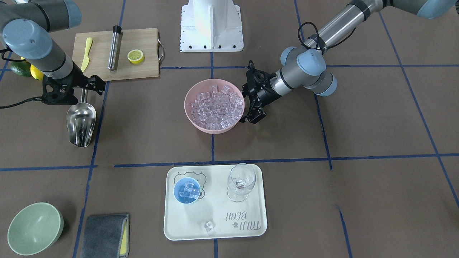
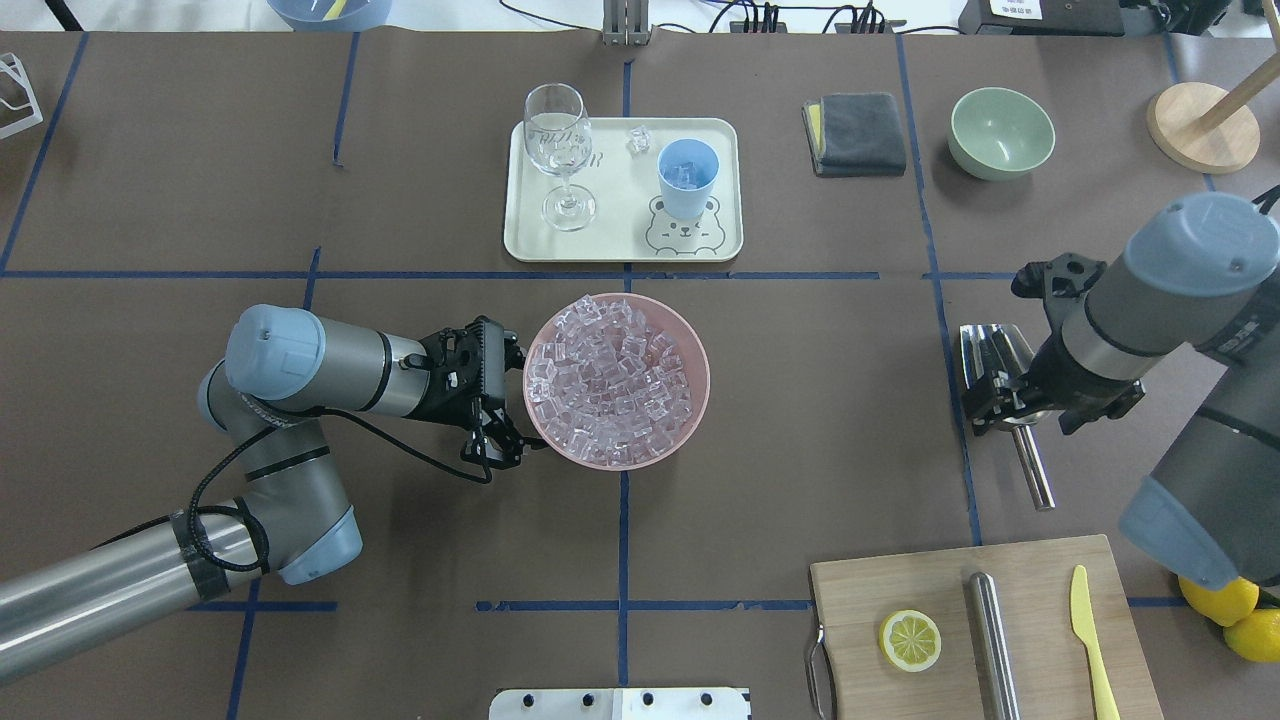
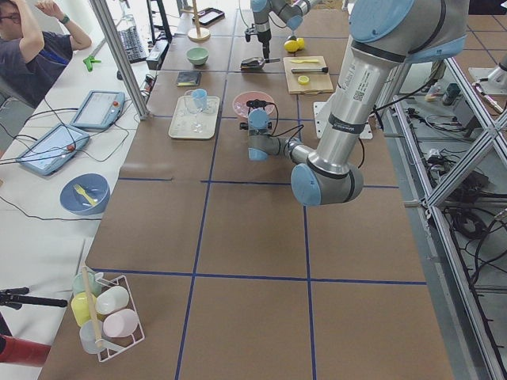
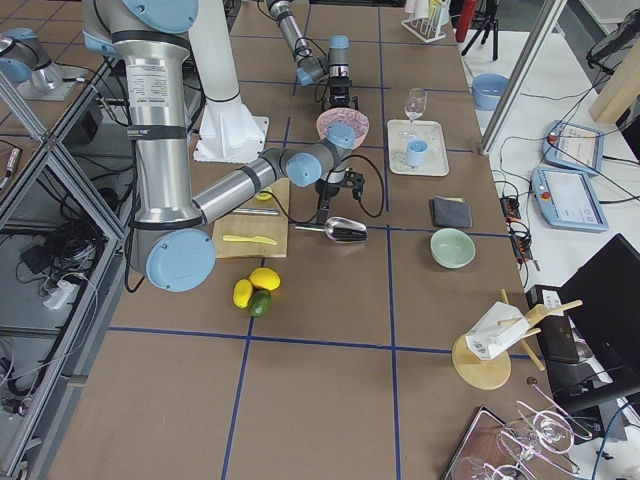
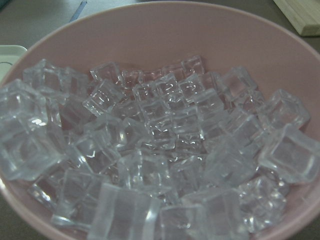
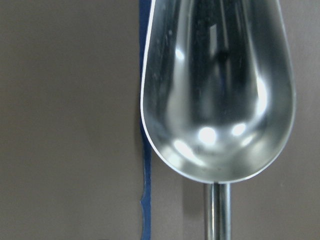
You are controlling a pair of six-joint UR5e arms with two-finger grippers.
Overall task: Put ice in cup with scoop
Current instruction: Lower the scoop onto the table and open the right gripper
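The scoop (image 1: pixel 81 123) lies empty on the table at my right side, and it also fills the right wrist view (image 6: pixel 220 90). My right gripper (image 1: pixel 80 91) stands over its thin handle with the jaws spread on either side, open. The ice (image 1: pixel 215 107) fills a pink bowl (image 1: pixel 185 104) at mid table, and the left wrist view shows the ice close up (image 5: pixel 160 150). My left gripper (image 2: pixel 505 400) is open against the bowl's side. The light-blue cup (image 1: pixel 187 190) stands on a cream tray (image 1: pixel 233 222) with a few cubes in it. One cube (image 1: pixel 209 226) lies loose on the tray.
A clear wine glass (image 1: pixel 241 182) stands on the tray beside the cup. A cutting board (image 1: pixel 143 39) holds a steel cylinder (image 1: pixel 114 48), a lemon half (image 1: pixel 136 56) and a yellow knife (image 1: pixel 86 53). A green bowl (image 1: pixel 34 228) and grey cloth (image 1: pixel 105 234) sit nearby.
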